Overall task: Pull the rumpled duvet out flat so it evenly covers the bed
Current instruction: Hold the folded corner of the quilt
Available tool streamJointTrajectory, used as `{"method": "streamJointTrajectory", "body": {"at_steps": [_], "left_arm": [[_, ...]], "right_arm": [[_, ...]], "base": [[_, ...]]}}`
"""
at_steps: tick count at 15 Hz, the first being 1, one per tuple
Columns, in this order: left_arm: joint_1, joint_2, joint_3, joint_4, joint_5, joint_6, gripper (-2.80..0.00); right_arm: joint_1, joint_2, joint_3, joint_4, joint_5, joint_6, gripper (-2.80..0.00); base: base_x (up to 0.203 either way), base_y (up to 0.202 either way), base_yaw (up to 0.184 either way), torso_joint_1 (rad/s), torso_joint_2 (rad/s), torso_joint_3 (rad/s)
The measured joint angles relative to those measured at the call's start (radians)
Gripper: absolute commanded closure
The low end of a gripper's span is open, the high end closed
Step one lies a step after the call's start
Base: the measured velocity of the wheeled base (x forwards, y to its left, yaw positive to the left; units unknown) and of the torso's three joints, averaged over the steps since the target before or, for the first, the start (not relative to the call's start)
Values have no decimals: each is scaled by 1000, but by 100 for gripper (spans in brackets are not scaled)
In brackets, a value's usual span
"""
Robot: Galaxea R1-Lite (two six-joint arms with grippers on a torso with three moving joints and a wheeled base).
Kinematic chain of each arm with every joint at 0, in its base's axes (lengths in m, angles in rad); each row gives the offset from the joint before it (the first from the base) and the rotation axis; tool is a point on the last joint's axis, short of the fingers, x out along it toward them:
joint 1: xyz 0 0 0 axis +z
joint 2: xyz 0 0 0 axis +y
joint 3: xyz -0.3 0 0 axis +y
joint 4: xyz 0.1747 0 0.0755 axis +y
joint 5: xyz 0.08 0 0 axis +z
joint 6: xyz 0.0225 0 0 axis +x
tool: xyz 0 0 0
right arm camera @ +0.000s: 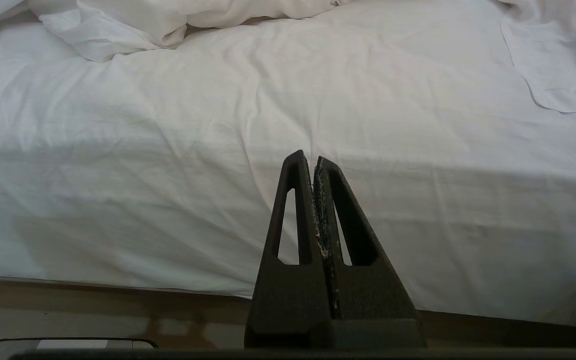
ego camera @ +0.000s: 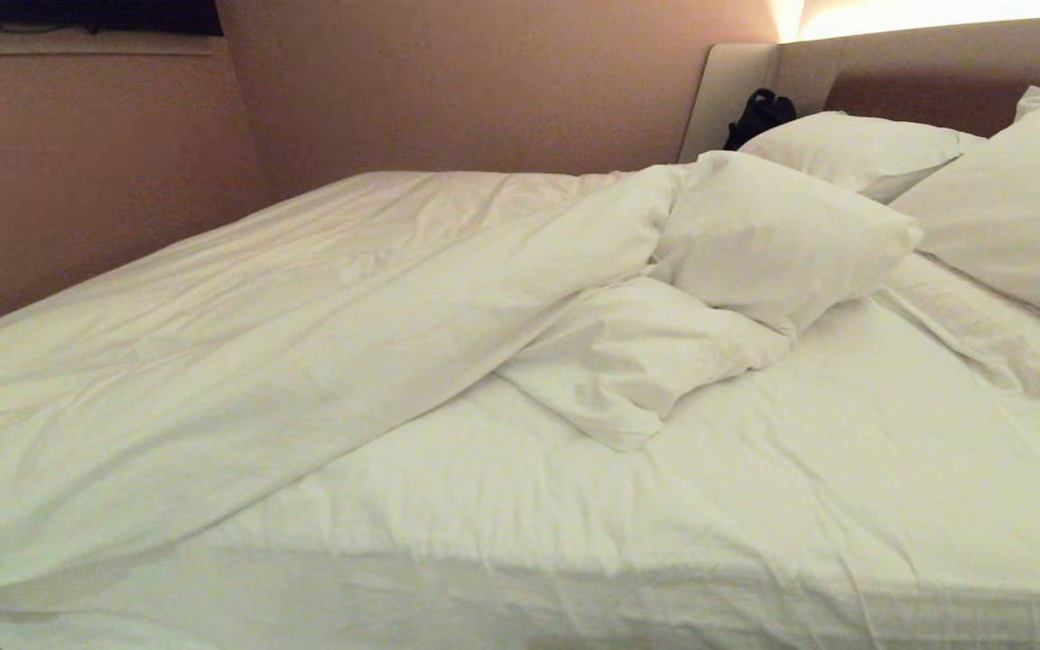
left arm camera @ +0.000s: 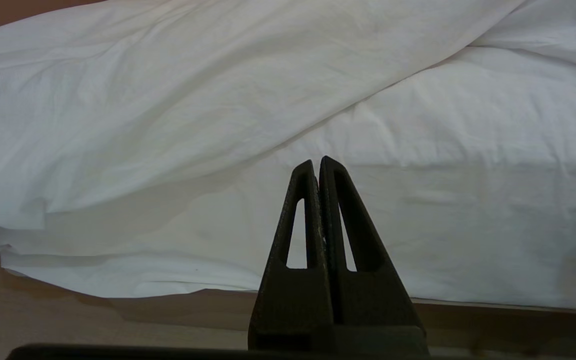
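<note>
1. Head view: the bed [ego camera: 755, 506] fills the frame, headboard [ego camera: 935, 72] at far right. The duvet [ego camera: 240, 352] lies bunched over the left half, running from the near left corner diagonally to the far middle. Its near edge is folded back, leaving the sheet [ego camera: 800, 451] bare on the right half. One duvet corner is crumpled into a lump at centre [ego camera: 628, 361]. Three pillows: one [ego camera: 773, 235] tipped onto the duvet's far end, two more [ego camera: 854, 149] [ego camera: 1016, 208] against the headboard. A dark object [ego camera: 759, 113], possibly a bag, sits by the headboard's left end. Neither arm shows here.

2. Left wrist view: the left gripper [left arm camera: 317, 162] has its jaws closed together, holding nothing, short of the bed's near side. The duvet [left arm camera: 143, 110] drapes over the near left edge, its hem hanging toward the floor [left arm camera: 68, 315].

3. Right wrist view: the right gripper [right arm camera: 309, 159] also has its jaws pressed together and empty, facing the bare sheet [right arm camera: 318, 100] on the bed's near side. The duvet's crumpled corner [right arm camera: 133, 25] lies farther in.
</note>
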Motion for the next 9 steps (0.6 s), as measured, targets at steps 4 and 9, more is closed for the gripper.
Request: {"method": "streamJointTrajectory", "body": {"at_steps": [4, 9], "left_arm": [[0, 0, 0, 0, 0, 0, 0], [0, 0, 0, 0, 1, 1, 0]], "right_arm": [[0, 0, 0, 0, 0, 0, 0], [0, 0, 0, 0, 0, 0, 0]], "base": [[0, 0, 0, 0, 0, 0], [0, 0, 0, 0, 0, 0]]}}
